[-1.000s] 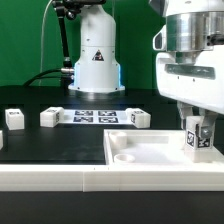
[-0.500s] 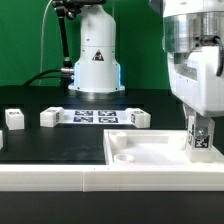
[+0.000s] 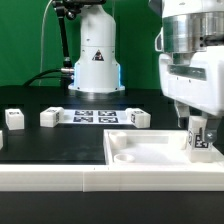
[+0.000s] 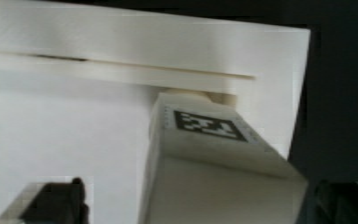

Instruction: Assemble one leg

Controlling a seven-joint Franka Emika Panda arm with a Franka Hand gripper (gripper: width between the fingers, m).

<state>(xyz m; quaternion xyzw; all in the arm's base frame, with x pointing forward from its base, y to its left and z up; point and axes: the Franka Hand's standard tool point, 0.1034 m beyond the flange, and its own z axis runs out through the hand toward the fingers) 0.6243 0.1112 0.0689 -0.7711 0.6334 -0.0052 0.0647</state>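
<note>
Since a moment ago the gripper [image 3: 198,128] has opened, letting go of the leg [image 3: 198,139] standing over the panel's [image 3: 140,147] near right corner (screwing-in step, I'd guess), so next comes another twist.

White leg upright at the panel's corner

The leg [image 3: 199,137] [image 4: 220,160], a small white post with a black-and-white tag, stands upright at the panel's near corner, toward the exterior view's right.

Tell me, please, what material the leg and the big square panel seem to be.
The leg: probably white plastic, matte, with a printed black-and-white tag. The square panel: seemingly the same matte white plastic, with a moulded recessed corner. The gripper has let go of the leg.
</note>
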